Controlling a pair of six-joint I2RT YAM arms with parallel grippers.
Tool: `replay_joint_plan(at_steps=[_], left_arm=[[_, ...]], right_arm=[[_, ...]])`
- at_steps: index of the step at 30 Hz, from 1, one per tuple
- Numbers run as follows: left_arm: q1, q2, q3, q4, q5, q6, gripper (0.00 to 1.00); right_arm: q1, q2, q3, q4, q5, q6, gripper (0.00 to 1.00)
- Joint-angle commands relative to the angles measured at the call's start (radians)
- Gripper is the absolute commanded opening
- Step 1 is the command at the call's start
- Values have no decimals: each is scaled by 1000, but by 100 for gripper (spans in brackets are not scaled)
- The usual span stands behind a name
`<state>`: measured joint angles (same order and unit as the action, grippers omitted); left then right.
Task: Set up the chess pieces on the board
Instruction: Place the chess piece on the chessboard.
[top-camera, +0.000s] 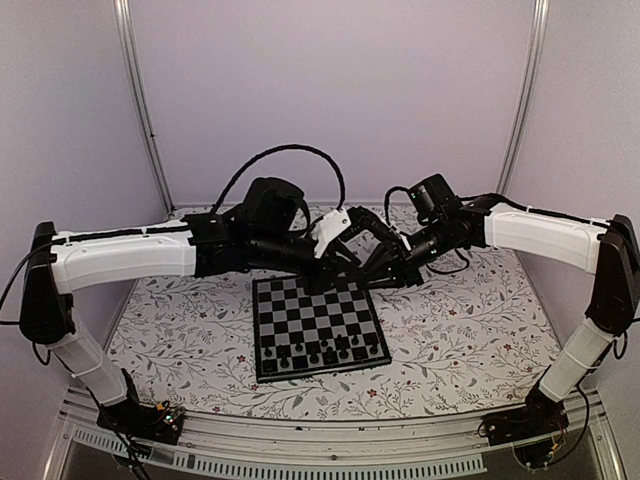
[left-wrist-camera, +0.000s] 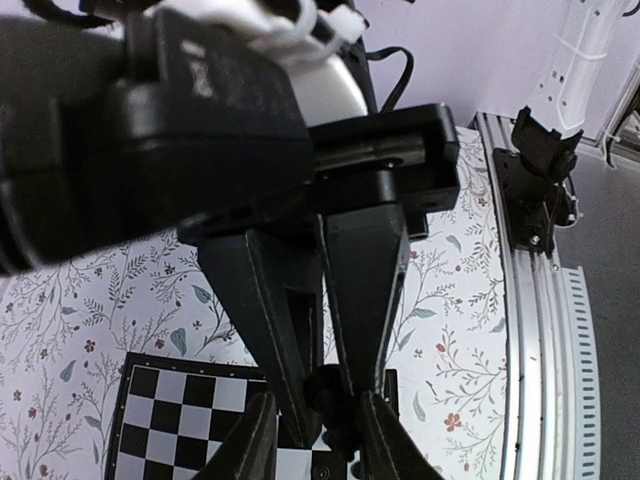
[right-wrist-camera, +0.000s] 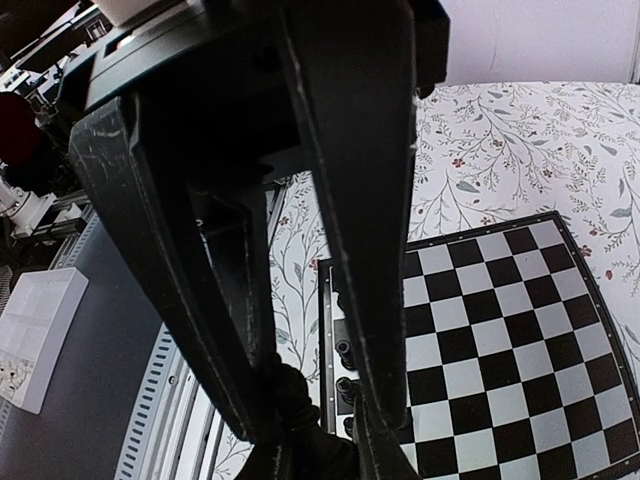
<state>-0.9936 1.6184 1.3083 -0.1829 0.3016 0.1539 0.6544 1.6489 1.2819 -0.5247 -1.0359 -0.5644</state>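
While L end effector (left-wrist-camera: 316, 408) & R end effector (right-wrist-camera: 322, 448) meet at board (top-camera: 300, 312) edge, both flank chess piece (left-wrist-camera: 337, 392); clamp can't tell.

No legible text or markings anywhere.

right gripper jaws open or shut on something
Shut on a chess piece: in the right wrist view the right gripper's jaws narrow onto the small dark figure pinched between their tips.
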Motion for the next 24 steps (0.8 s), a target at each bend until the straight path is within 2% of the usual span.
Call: replay_joint_plan(at_steps=[1,8,10,11,13,16,21,24], left_arm=[[-4,19,45,-42,7,31,27],[-1,31,66,-95,1,26,7],[1,31,74,-111,-1,24,4],[4,32,80,-119,-5,24,3],[8,30,94,-141,-15,20,1],[9,18,121,-199,-47,13,1],[9,-29,120,-354,-94,-8,2],[7,-53,74,-445,-129,-27,2]], right_arm=[[2,-6,6,-14,-33,4,9],[2,-3,8,-15,-33,3,10],[2,-3,9,-16,-24,1,15],[2,-4,8,-16,-12,1,21],[0,-8,4,-20,29,-2,35],[-12,-34,-19,-41,127,-29,48],[-144,-88,-91,-59,183,-72,53],[-197,-102,-146,-8,293,-54,53]])
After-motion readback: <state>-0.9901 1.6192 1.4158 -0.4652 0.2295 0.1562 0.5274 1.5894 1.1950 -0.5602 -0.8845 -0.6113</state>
